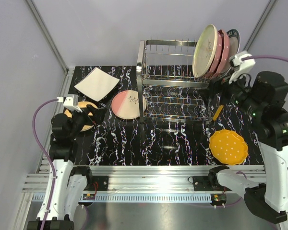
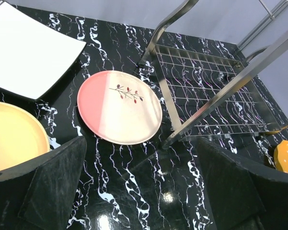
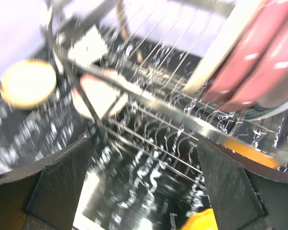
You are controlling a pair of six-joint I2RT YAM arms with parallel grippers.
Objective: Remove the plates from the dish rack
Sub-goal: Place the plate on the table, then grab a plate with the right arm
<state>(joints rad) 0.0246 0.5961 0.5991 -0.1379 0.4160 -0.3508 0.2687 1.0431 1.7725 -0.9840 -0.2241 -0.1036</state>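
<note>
The chrome dish rack stands mid-table. A cream plate, pink plates and a white dark-rimmed plate stand upright at its right end. On the table lie a white square plate, a pink-cream twig plate, a yellow-orange plate and an orange dotted plate. My left gripper is open and empty at the yellow-orange plate's right edge; the left wrist view shows bare table between its fingers. My right gripper is open and empty beside the rack's right end, below the standing plates.
The black marbled table is walled by grey panels at the left and back. An aluminium rail runs along the near edge. An orange reflection shows on the rack's lower right corner. The right wrist view is motion-blurred.
</note>
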